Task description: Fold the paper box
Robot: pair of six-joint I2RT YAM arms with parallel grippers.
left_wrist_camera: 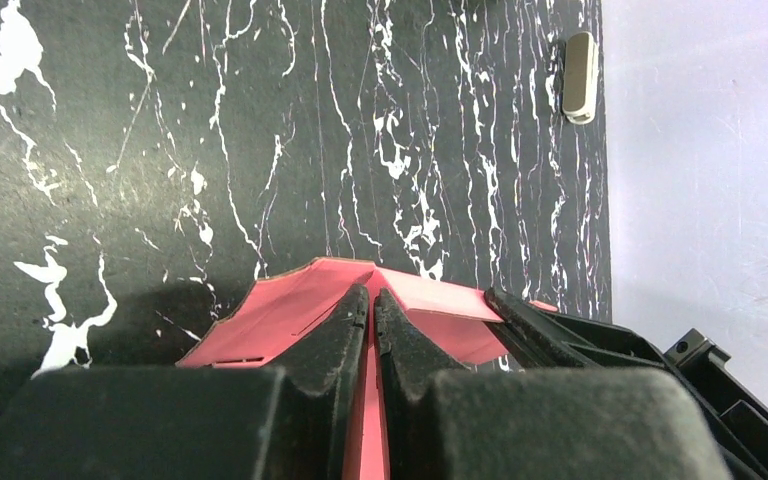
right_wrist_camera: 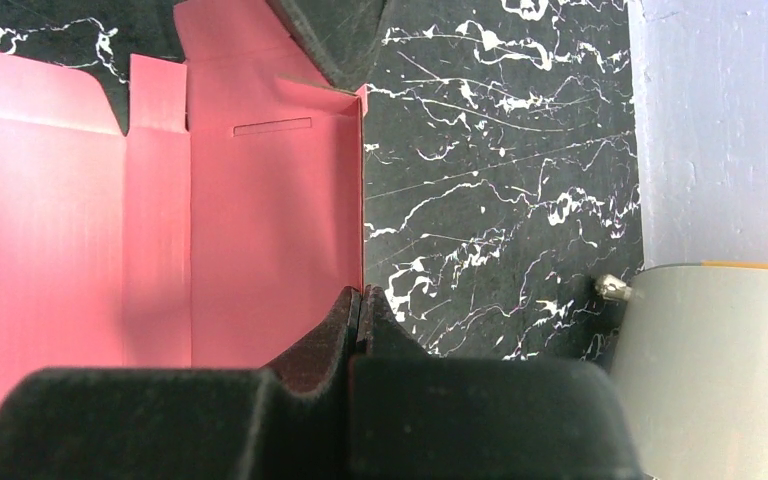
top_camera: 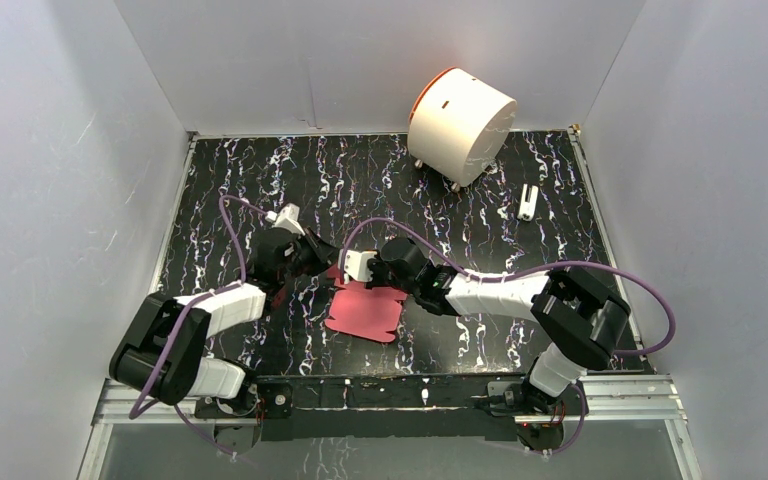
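Observation:
The paper box [top_camera: 365, 312] is a pink-red die-cut sheet lying on the black marbled table between the two arms, its far edge lifted. My left gripper [top_camera: 325, 262] reaches it from the left. In the left wrist view the left gripper [left_wrist_camera: 371, 298] is shut with a pink strip of the paper box [left_wrist_camera: 280, 305] pinched between its fingers. My right gripper [top_camera: 352, 268] comes in from the right. In the right wrist view the right gripper [right_wrist_camera: 360, 295] is shut on the edge of a raised panel of the paper box [right_wrist_camera: 60, 200]. That panel has a slot.
A large white cylinder with an orange rim [top_camera: 460, 125] lies at the back right, also close in the right wrist view [right_wrist_camera: 720, 370]. A small white piece [top_camera: 528, 202] lies near the right wall. White walls enclose the table on three sides.

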